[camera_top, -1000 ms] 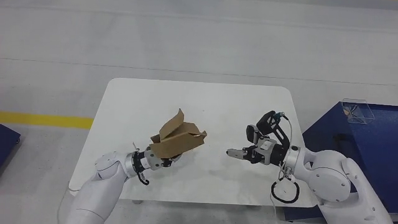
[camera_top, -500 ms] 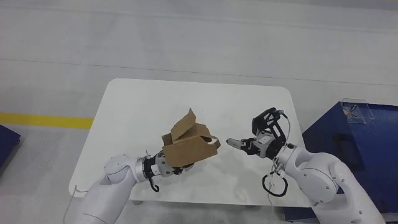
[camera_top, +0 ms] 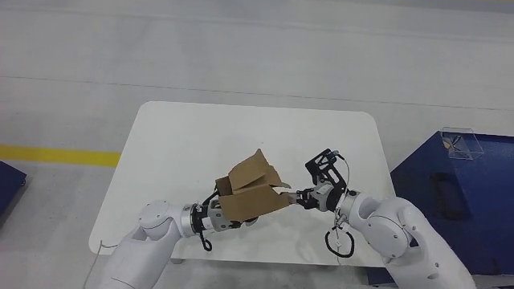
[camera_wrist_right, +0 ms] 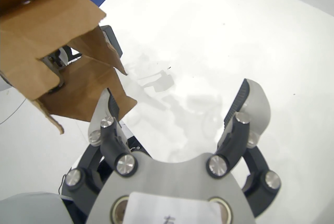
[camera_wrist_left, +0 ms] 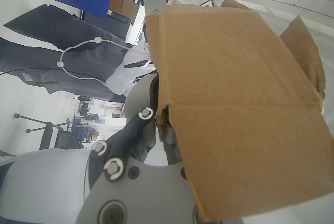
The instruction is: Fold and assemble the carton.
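Cardboard carton [camera_top: 250,193] is up off the counter [camera_top: 321,136], pinched at one end by the left pincer [camera_top: 223,213], flaps sticking out loose. At the carton's other end the right pincer [camera_wrist_right: 177,92] is spread wide, one finger [camera_wrist_right: 103,107] touching a lower flap corner, the other over bare counter. Both pincers sit close to the counter's front edge; a wide white stretch runs ahead of the right pincer to the rounded far edge. Right wrist view looks straight into the open end; left wrist view gives the flat outer panel, creased, with a ragged tear beside its own finger [camera_wrist_left: 154,0].
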Motion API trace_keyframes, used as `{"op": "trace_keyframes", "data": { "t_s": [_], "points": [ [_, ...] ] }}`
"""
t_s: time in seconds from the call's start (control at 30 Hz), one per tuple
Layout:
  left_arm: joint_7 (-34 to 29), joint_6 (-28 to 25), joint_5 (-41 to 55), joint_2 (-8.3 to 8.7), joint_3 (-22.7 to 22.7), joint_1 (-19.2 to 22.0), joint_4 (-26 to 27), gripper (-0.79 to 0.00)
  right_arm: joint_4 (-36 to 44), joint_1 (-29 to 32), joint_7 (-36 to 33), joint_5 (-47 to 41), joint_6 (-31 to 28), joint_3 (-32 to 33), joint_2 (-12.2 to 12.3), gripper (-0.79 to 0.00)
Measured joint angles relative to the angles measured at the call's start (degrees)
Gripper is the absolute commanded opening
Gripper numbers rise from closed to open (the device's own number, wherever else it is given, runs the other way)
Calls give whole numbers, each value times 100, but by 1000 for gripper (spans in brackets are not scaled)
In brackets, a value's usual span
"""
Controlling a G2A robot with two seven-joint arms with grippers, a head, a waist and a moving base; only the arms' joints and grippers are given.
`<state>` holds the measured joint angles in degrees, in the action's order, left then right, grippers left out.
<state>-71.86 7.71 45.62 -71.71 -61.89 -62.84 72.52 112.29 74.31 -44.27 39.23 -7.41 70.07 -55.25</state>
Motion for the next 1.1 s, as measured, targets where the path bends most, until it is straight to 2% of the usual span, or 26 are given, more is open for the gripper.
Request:
{"op": "trace_keyframes", "data": {
  "t_s": [0.23, 0.43, 0.77, 0.93, 1.1],
  "points": [
    [40, -15, 137, -5, 10, 14, -20, -785, -157, -182, 16, -91, -40, -404, -83, 0],
    [53, -23, 179, -2, 8, 38, -110, -785, -115, -180, 178, -356, -108, -117, -74, 0],
    [307, -20, 241, 6, -44, 64, -261, -785, 458, 276, 229, -350, -237, 471, 2, 0],
    [374, 9, 348, -6, -46, 108, -335, -785, 650, 360, 172, -322, -249, 494, 7, 0],
    [355, -80, 317, -15, 9, 98, -303, -785, 532, 206, 176, -247, -244, 232, -34, 0]
  ]
}}
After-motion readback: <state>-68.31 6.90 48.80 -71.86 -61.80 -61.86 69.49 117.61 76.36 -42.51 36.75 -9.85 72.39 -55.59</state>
